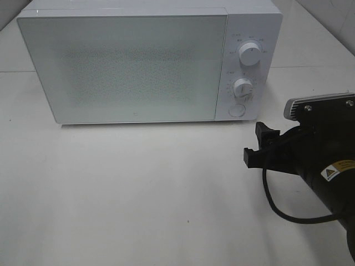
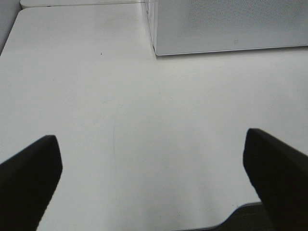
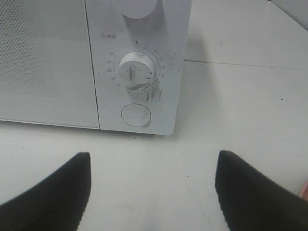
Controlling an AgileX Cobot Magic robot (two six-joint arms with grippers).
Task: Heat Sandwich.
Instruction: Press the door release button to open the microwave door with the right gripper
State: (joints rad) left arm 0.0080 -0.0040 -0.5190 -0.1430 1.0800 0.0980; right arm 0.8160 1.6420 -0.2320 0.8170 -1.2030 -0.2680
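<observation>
The sandwich is out of view in all three frames. A white microwave [image 1: 122,66] stands at the back of the white table with its door closed. My right gripper [image 1: 252,143] hovers open and empty over the table, in front of the microwave's control panel and to its right. In the right wrist view, the right gripper [image 3: 153,156] faces the timer dial [image 3: 136,71] and the round button [image 3: 135,115] below it. My left gripper [image 2: 150,137] is open wide over bare table, with the microwave's corner [image 2: 231,24] ahead; it does not show in the exterior high view.
The microwave has two dials [image 1: 250,54] [image 1: 243,87] and a round button [image 1: 237,110]. A black cable [image 1: 288,210] loops under the right arm. A pink sliver [image 3: 304,190] shows at the edge of the right wrist view. The table's near edge [image 2: 226,219] lies below the left gripper.
</observation>
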